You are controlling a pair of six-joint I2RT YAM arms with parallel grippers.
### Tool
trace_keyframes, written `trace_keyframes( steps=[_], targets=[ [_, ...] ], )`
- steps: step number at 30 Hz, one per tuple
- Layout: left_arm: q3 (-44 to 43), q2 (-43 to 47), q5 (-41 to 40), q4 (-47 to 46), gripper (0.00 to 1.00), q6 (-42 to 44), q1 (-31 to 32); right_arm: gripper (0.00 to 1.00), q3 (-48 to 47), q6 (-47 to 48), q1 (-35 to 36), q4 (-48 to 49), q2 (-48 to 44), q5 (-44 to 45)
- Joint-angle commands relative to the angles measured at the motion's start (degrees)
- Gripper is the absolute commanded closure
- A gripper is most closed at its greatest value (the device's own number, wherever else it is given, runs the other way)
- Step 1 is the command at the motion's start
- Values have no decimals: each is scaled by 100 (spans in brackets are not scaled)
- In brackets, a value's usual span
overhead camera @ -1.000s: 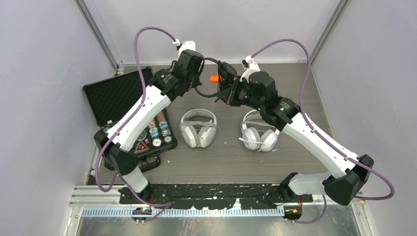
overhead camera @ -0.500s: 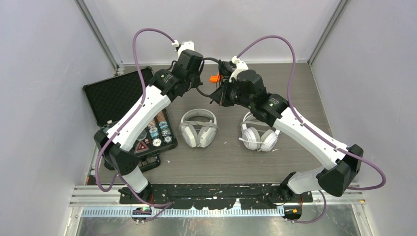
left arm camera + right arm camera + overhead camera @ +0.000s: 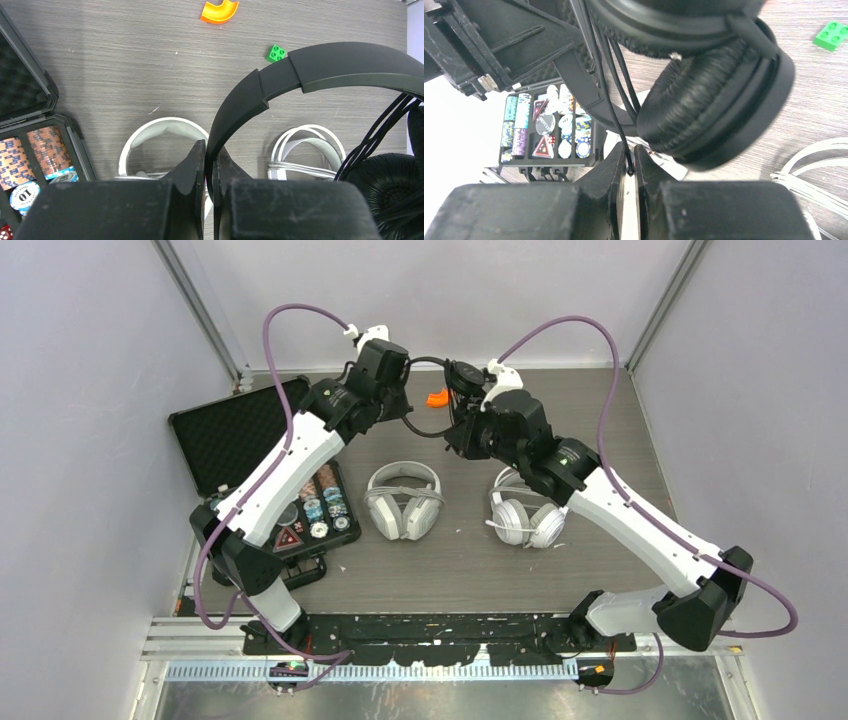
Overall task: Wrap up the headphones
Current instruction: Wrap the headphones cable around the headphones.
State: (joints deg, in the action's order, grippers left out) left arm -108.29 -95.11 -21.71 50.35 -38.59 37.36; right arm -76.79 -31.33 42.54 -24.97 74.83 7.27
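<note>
The black headphones (image 3: 432, 362) hang in the air between both arms at the back of the table. My left gripper (image 3: 210, 150) is shut on the black headband (image 3: 350, 60); in the top view the left gripper (image 3: 398, 400) sits left of it. The ear cups (image 3: 714, 105) fill the right wrist view, with black cable (image 3: 614, 90) wound over them. The cable's end lies between the fingertips of my right gripper (image 3: 628, 155), whose jaws stand a little apart. The pale grey headphones (image 3: 403, 500) and the white headphones (image 3: 528, 515) lie wrapped on the table below.
An open black case (image 3: 240, 435) with poker chips (image 3: 322, 515) lies at the left. An orange curved piece (image 3: 220, 10) and a small green brick (image 3: 276, 52) rest on the table near the back. Grey walls close in on three sides.
The right arm swung left, then came back to the right. Its jaws have parted slightly around the cable. The left arm has shifted a little to the left, still gripping the headband.
</note>
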Motion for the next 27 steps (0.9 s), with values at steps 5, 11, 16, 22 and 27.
trace_keyframes(
  steps=[5, 11, 16, 22, 27],
  targets=[
    [-37, 320, -19, -404, 100, -224, -43, 82, 268, 66, 27, 146, -546, 320],
    [-20, 334, 56, -449, 100, -287, -40, 81, 457, 105, 30, 316, -743, 335],
    [-14, 339, 46, -456, 100, -273, -38, 81, 496, 69, 33, 302, -865, 295],
    [-12, 342, -50, -420, 100, -254, -43, 77, 521, -13, 28, 243, -1220, 248],
    [-31, 313, -53, -421, 100, -255, -37, 74, 485, 4, 30, 312, -1366, 302]
  ],
)
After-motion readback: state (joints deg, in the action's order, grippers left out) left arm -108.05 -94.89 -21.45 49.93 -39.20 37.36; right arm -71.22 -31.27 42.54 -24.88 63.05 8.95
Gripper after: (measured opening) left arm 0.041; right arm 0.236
